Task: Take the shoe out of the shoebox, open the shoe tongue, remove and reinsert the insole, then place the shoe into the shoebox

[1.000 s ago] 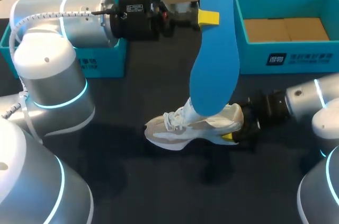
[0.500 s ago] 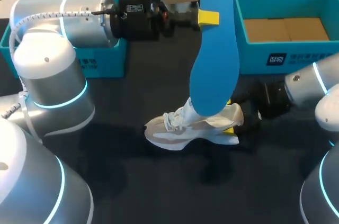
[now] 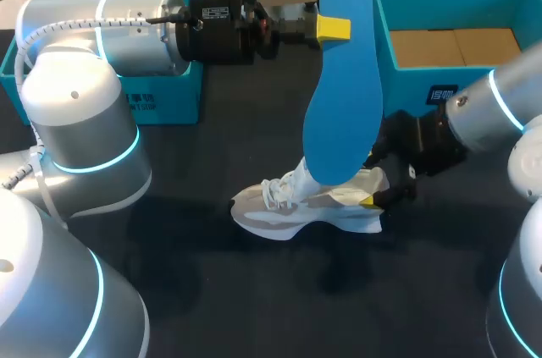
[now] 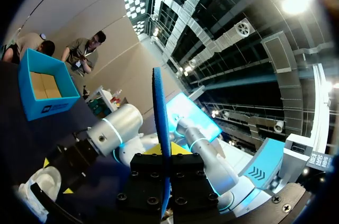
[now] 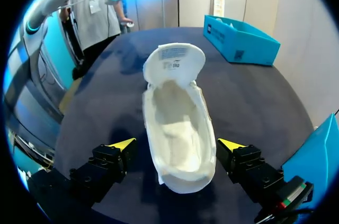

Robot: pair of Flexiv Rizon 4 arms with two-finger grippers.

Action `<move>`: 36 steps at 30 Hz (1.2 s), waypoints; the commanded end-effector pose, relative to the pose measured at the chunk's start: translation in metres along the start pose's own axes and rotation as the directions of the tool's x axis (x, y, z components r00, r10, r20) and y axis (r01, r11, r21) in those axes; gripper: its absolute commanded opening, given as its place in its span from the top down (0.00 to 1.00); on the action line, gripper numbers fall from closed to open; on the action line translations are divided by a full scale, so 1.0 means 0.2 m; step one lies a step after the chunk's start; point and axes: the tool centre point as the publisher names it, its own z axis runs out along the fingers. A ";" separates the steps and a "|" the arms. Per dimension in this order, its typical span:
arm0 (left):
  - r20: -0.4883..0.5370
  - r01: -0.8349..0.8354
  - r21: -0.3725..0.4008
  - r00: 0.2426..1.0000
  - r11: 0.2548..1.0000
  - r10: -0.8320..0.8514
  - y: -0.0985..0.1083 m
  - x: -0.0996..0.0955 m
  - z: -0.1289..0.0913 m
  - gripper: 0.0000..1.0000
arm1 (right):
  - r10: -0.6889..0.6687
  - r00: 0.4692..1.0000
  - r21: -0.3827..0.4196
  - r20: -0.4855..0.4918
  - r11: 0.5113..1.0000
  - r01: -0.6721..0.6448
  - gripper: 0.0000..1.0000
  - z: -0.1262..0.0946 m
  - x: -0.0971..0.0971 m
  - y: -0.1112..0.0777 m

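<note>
Overhead, the left gripper (image 3: 333,28) clamps the blue insole (image 3: 339,112) upright above the white shoe (image 3: 292,210), while the right gripper (image 5: 176,144) hangs spread wide astride its heel

The head camera is looking down on the table (image 3: 212,290) from behind. The right wrist camera is peering closely into the white shoe (image 5: 177,128) between its jaws. The left is sighting along its clamped blue insole (image 4: 161,128). All are sharing that shoe.
</note>
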 end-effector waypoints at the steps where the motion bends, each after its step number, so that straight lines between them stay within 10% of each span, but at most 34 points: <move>1: -0.002 0.000 0.002 1.000 1.000 0.000 0.00 0.00 0.01 1.00 | -0.002 1.000 0.153 0.015 0.988 0.000 0.00 -0.04 0.03 0.05; 20: -0.002 0.000 0.002 1.000 1.000 0.000 0.00 0.00 0.01 1.00 | -0.050 0.995 0.375 0.089 0.927 0.013 0.00 -0.09 0.01 0.13; 36: -0.002 0.000 0.002 1.000 1.000 0.000 0.00 0.00 0.01 1.00 | -0.061 0.998 0.385 0.022 0.922 0.048 0.00 -0.05 -0.10 0.11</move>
